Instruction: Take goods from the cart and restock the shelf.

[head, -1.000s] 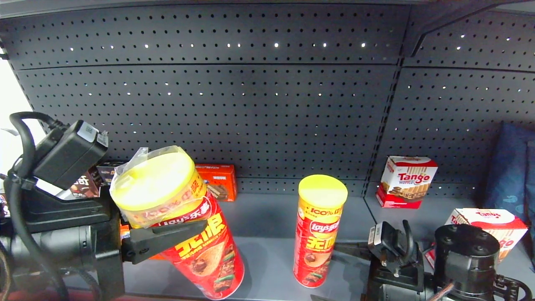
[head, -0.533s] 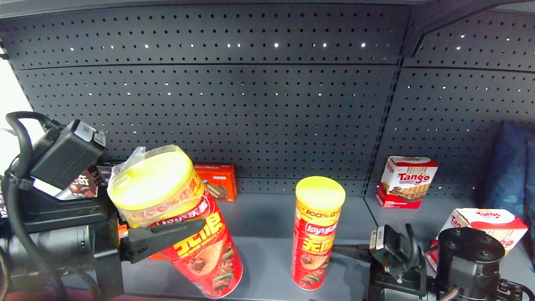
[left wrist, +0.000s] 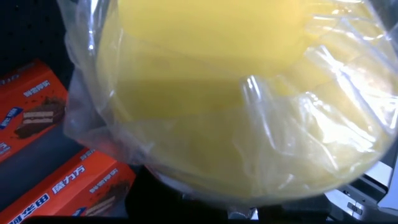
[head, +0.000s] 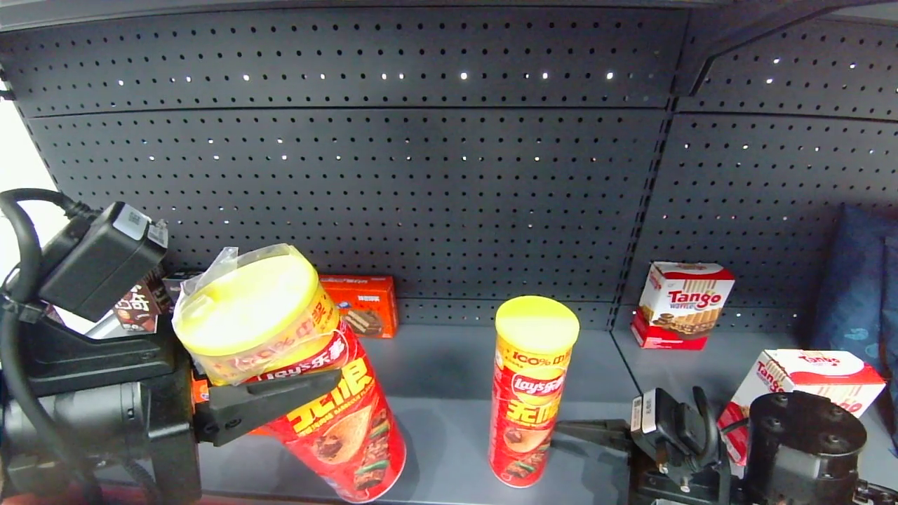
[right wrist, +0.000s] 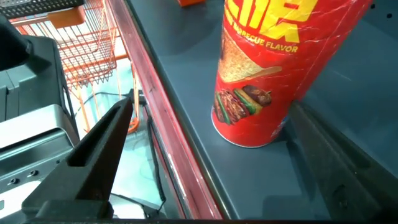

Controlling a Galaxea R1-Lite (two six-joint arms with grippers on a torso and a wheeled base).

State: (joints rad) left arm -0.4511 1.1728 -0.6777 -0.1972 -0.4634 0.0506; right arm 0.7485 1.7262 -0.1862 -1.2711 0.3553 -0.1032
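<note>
A red chips can [head: 330, 414] with a yellow lid wrapped in clear film leans left, its base on the grey shelf board [head: 449, 365]. My left gripper [head: 259, 407] is shut on this can below the lid, which looms close as the yellow lid [left wrist: 249, 93] in the left wrist view. A second, slimmer chips can [head: 532, 393] stands upright at mid shelf, also seen as the can [right wrist: 273, 74] in the right wrist view. My right gripper [right wrist: 211, 118] is open, just short of its base, with one finger [head: 593, 428] low at its right.
Orange biscuit boxes [head: 365, 305] and dark boxes [head: 140, 308] sit at the back left. Wafer boxes [head: 684, 305] [head: 807, 379] and a blue bag [head: 856, 273] stand on the right. The orange wire cart [right wrist: 81, 43] lies beyond the shelf's red front edge [right wrist: 168, 124].
My right arm has drawn back and down to the right, away from the upright can, which shifted slightly left. The left arm and its can drifted a little left and down.
</note>
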